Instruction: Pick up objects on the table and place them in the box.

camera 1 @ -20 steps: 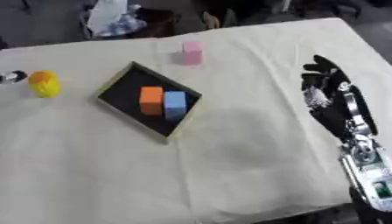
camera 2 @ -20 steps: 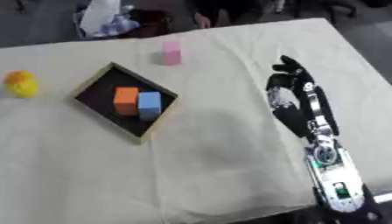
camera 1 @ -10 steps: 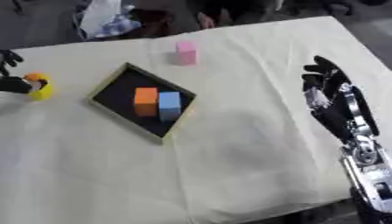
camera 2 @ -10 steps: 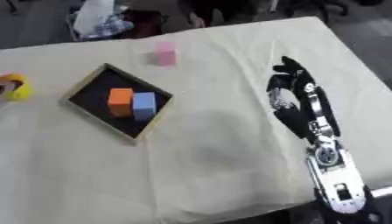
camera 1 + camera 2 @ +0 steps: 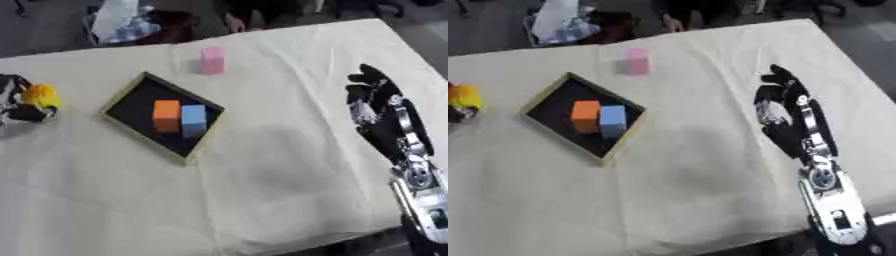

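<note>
Our left hand (image 5: 16,100) was curled round a yellow rounded object (image 5: 41,95) at the table's left edge; our right hand (image 5: 785,112) rested open — the shallow black box (image 5: 140,100) held orange and blue blocks.

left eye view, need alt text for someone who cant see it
The left robot hand curls round a yellow object at the left edge of a cream-clothed table. Mid-table, a shallow black box holds an orange block and a blue block; a pink block stands beyond it. The right robot hand rests open at right.
</note>
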